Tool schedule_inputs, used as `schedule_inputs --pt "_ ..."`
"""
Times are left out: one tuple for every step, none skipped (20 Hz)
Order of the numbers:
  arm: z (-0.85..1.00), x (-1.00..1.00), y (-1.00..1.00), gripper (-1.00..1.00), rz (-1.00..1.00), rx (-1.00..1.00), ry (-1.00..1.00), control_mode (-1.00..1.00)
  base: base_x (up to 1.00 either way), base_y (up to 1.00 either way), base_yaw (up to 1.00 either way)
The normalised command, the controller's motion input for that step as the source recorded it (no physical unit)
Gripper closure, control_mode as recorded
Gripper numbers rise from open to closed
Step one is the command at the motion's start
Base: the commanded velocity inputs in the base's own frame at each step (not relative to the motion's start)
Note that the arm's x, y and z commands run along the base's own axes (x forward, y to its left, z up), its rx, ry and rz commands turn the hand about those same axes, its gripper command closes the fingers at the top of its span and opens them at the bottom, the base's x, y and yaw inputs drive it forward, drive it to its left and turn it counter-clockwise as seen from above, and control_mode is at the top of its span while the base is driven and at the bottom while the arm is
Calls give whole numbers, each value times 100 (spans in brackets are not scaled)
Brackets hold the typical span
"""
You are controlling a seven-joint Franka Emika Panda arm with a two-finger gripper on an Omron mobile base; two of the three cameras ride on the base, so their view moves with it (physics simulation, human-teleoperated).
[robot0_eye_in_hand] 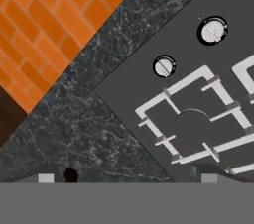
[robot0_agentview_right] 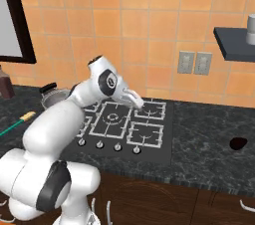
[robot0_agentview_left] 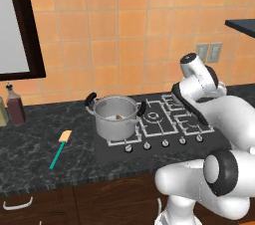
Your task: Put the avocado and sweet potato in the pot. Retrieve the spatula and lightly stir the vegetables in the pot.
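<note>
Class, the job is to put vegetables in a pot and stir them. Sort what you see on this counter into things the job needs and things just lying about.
Needed for the job:
pot
spatula
avocado on the right counter

Just lying about:
dark bottle
wall sockets

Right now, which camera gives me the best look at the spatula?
The left base view: the whole spatula lies on the dark counter left of the pot, teal handle and tan blade both clear. The right base view catches just part of it at its left edge.
</note>
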Motion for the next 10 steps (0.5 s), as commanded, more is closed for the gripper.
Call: schedule_inputs --pt "-27 14 -100 -100 -13 19 4 -100 0 0 0" --pt "-19 16 -100 -100 -13 18 6 -100 0 0 0" --pt "-13 16 -100 -100 -13 18 9 -100 0 0 0" --pt "-9 15 -100 -100 -12 17 13 -100 0 0 0" --pt "-3 12 -100 -100 -11 17 12 -100 0 0 0" --pt "0 9 -100 -100 -11 17 9 -100 0 0 0" --pt "-1 11 -100 -100 -11 17 10 -100 0 0 0" --pt "-6 14 -100 -100 -10 16 12 -100 0 0 0" --pt "-9 6 -100 -100 -7 15 11 -100 0 0 0" --pt "-3 0 -100 -100 -6 16 9 -100 0 0 0"
